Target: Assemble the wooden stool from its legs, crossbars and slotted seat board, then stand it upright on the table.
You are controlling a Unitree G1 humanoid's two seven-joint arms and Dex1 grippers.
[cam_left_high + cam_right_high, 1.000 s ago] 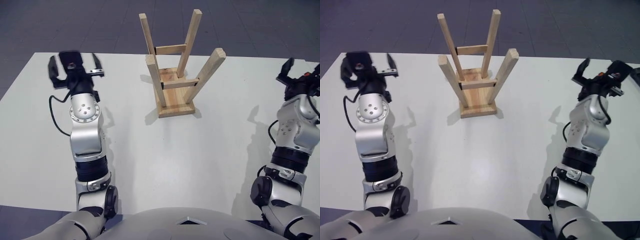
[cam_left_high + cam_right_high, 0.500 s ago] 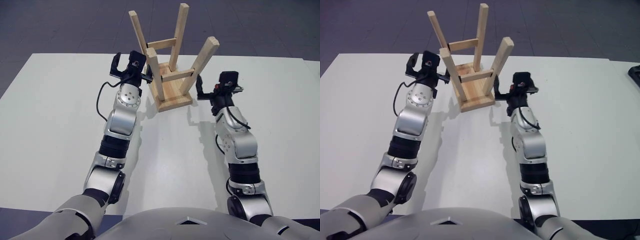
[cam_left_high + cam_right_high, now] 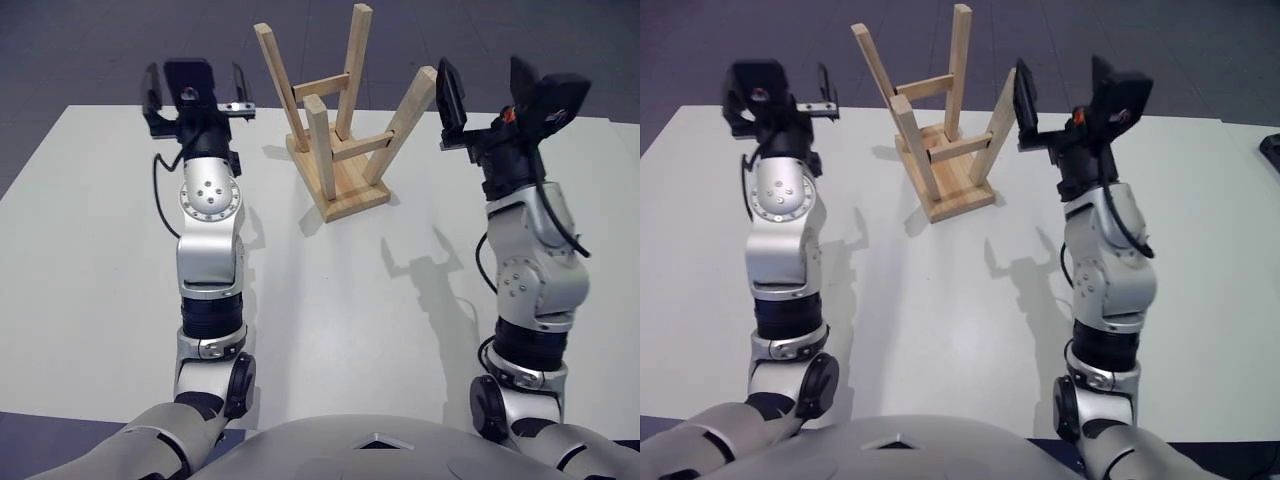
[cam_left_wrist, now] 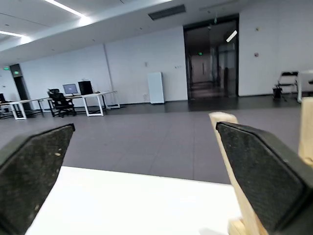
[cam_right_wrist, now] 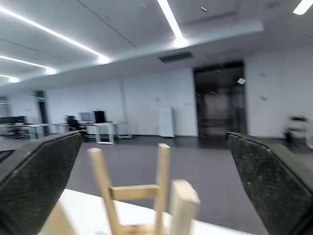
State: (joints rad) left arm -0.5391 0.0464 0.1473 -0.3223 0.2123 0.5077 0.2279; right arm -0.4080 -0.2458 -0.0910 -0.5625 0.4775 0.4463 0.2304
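You had the stool [image 3: 340,150] standing upside down in the far middle of the table [image 3: 90,260]: the seat [image 3: 352,200] lay flat on the tabletop and all four legs pointed up, splayed slightly outward, with crossbars [image 3: 360,148] seated between them. So its long axis ran vertically, feet in the air, and the assembly looked done; by my judgement what remained was the flip.

The left gripper [image 3: 196,86] hung above the table on the stool's left, and the right gripper [image 3: 487,90] on its right, so the stool sat between your two arms and a little beyond them. Both were spread wide and held nothing. In the left wrist view the pads [image 4: 259,181] stood well apart with a leg top showing between them, close to one pad. In the right wrist view the pads [image 5: 34,181] framed the legs and a crossbar.

The relation that mattered was height and side. Both grippers sat up near the level of the leg tops, not down by the seat. The right one was nearer: its inner finger [image 3: 450,92] lay just beside the top of the near right leg [image 3: 408,118]. The left one stood farther off from the far left leg [image 3: 276,68]. Any grasp would therefore have met a leg first, coming inward from either side.
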